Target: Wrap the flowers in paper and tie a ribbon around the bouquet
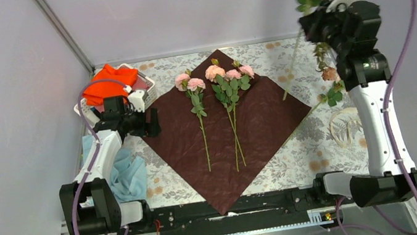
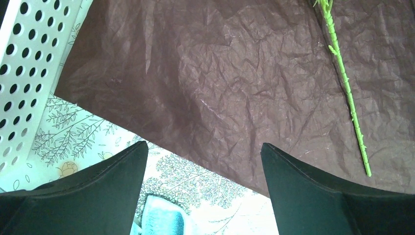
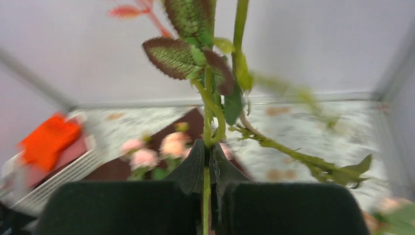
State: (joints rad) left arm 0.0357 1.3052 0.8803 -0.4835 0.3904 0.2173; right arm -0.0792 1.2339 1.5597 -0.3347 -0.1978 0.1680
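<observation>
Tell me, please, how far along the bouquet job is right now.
Done: the paper lies flat with flowers laid on it. In hand: the right gripper is shut on another stem, raised high at the right; the left gripper hangs open by the paper's left corner. Left: laying that stem down, wrapping and tying; the paper is unfolded.

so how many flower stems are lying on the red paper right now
3: a lone stem left of centre on the paper, and a crossed pair at its middle. Leaves there could hide another.
</observation>
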